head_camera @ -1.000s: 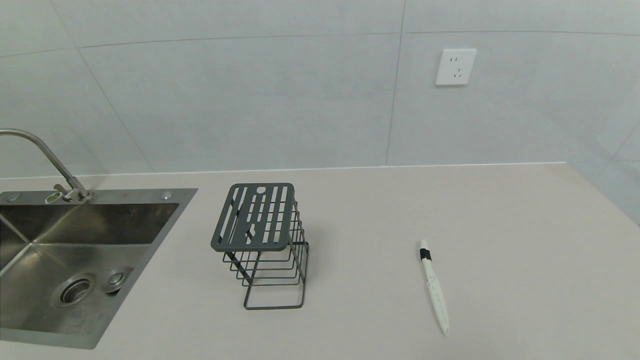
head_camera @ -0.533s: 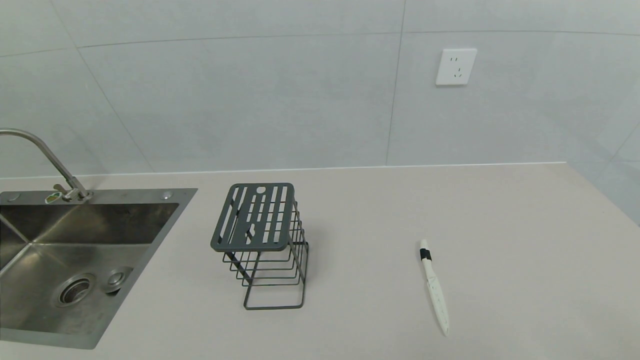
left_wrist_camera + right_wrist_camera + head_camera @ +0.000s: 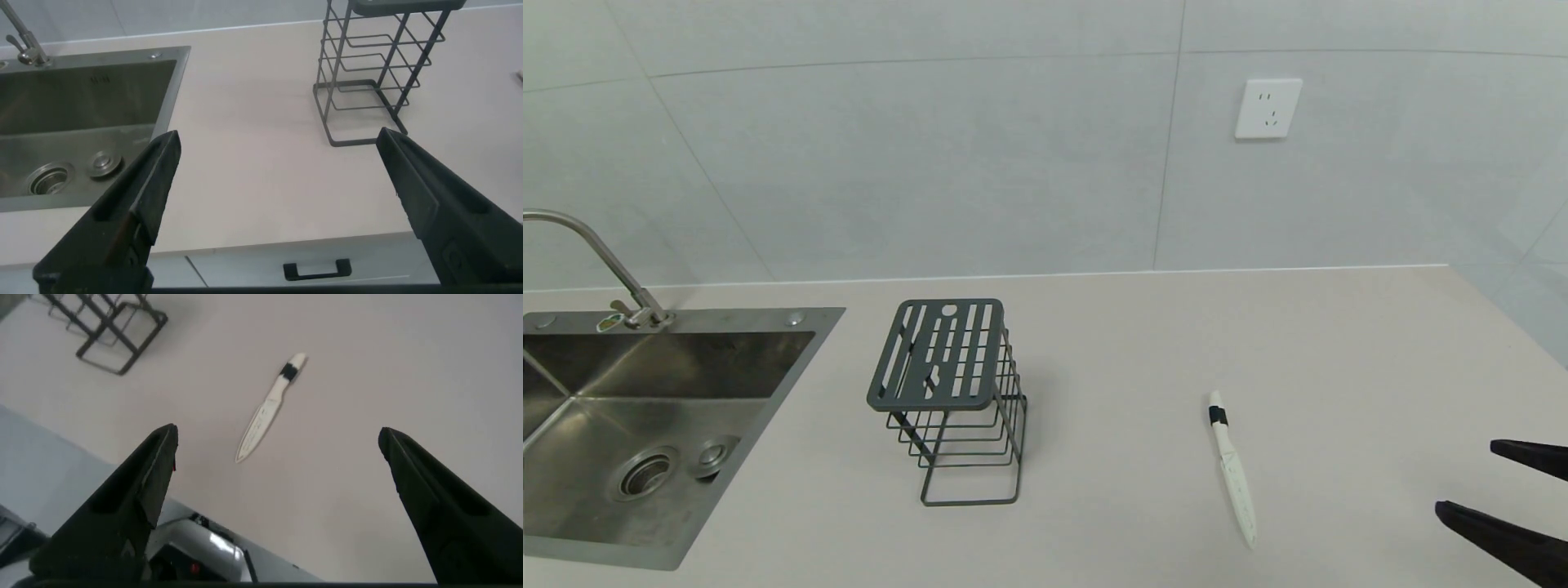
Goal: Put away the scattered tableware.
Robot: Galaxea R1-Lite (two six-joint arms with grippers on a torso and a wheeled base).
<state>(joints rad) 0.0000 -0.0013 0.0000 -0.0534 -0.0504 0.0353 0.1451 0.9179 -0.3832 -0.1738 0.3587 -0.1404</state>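
- The sink [image 3: 686, 320] and its faucet [image 3: 596, 253] sit at 8 o'clock in the head view, just as they did a second ago.
- The left gripper [image 3: 278, 139] hangs above the counter's front edge, jaws spread wide and holding nothing.
- The rack [image 3: 939, 355], a wire frame with a slotted top, stands upright just below centre. Its slots look empty, and it has not shifted.
- The knife [image 3: 1232, 469] lies flat on the countertop [image 3: 1339, 343] at 4 o'clock from the rack, well apart from it. Its black-banded end points to 12 and its pointed end to 6. It has not moved.
- The right gripper [image 3: 1464, 477] has only now come into the head view, at 3 o'clock from the knife's blade. Its fingers are wide apart and empty, and it is not yet over the knife. This looks like the start of a reach for the knife, so the whole put-away job is still ahead.
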